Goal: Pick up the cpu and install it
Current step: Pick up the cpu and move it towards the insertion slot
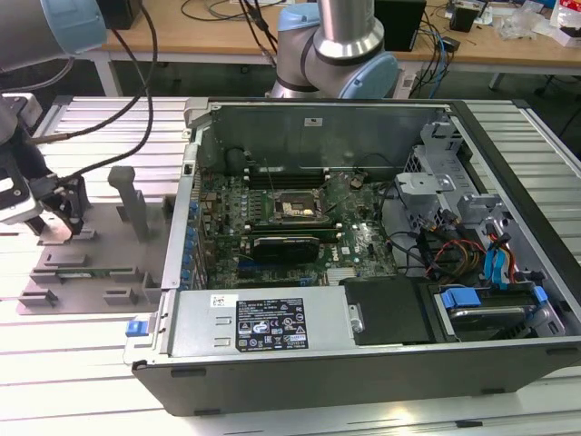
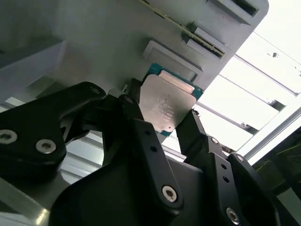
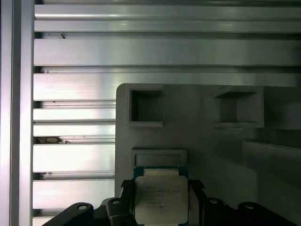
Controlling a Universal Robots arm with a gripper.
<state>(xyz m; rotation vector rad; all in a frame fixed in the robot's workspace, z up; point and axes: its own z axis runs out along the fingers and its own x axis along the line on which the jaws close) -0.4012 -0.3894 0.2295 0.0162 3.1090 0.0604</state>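
Observation:
The cpu (image 2: 165,104), a small flat square with a pale silvery top and a green edge, sits between the black fingers of my gripper (image 2: 162,112). The fingers press on two opposite sides of the chip. In the first wrist view the cpu (image 3: 161,200) lies just in front of a shallow rectangular recess of the grey tray (image 3: 202,141), with my gripper (image 3: 161,189) shut around it. In the exterior view my gripper (image 1: 54,216) hangs low over the grey tray (image 1: 91,265) at the exterior view's left. The dark square socket (image 1: 297,210) lies on the motherboard inside the open computer case (image 1: 363,359).
Upright posts (image 1: 125,195) rise from the tray beside my gripper. The case wall (image 1: 186,209) stands between the tray and the motherboard. Cables (image 1: 445,245) and blue drive brackets (image 1: 499,263) crowd the case toward the exterior view's right. Ribbed aluminium table (image 3: 141,52) surrounds the tray.

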